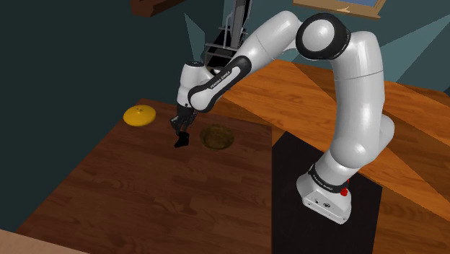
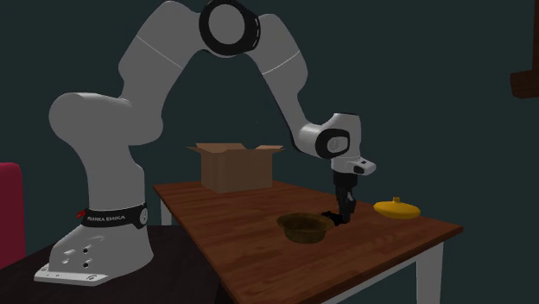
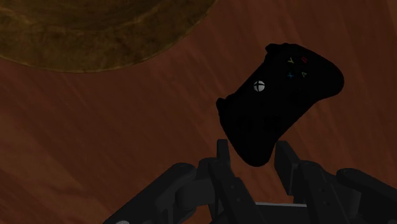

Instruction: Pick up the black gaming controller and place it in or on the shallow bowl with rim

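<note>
Clenching the jaws on the black gaming controller (image 3: 280,95), one handle end pinched between the two fingers (image 3: 223,158), button face turned up toward the wrist camera. Hangs tilted from that grip, low over the dark wooden worktop (image 1: 144,195); cannot tell whether resting on the wood or just clear of it. Sits just beside the shallow bowl with rim (image 1: 217,130), on the bowl's side toward the shoulder view's left, not in or on it. Both near the worktop's edge that lies farthest back in the shoulder view. Brownish, that bowl, and standing upright with the rim up. Farther along toward the back corner at the shoulder view's left, well apart from the controller, lies a yellow domed thing (image 1: 139,115). Over at the worktop's far edge in the second exterior view, stands an open cardboard box (image 2: 235,167).
</note>
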